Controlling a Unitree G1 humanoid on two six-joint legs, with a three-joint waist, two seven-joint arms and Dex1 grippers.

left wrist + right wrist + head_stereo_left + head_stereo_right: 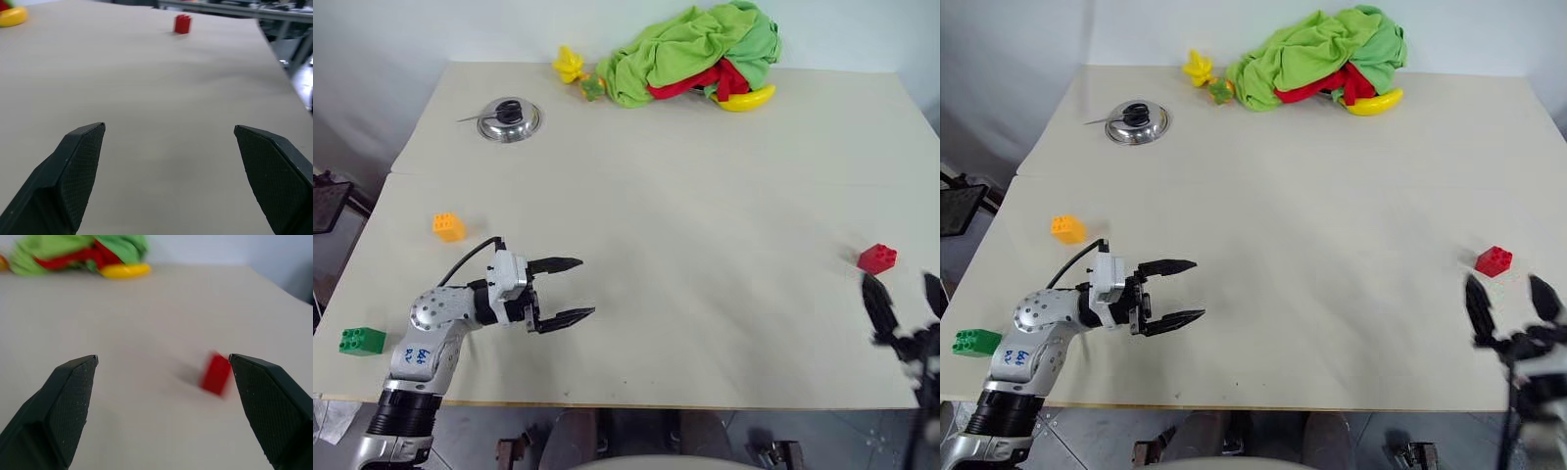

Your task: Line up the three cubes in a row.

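Left gripper [565, 291] spread wide, empty, over bare desk [705, 215]; right gripper [1505, 299] spread too, red cube [1494, 260] just beyond. Green cube [362, 341] near edge, orange cube [448, 226] farther. Metal lid has a black knob.

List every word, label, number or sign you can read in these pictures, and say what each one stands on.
Blue handwritten marks on the silver forearm of the left arm: too small and smeared to read.
No legible text on the red cube, the orange cube, the green cube, the cloth pile, the metal lid or the table.
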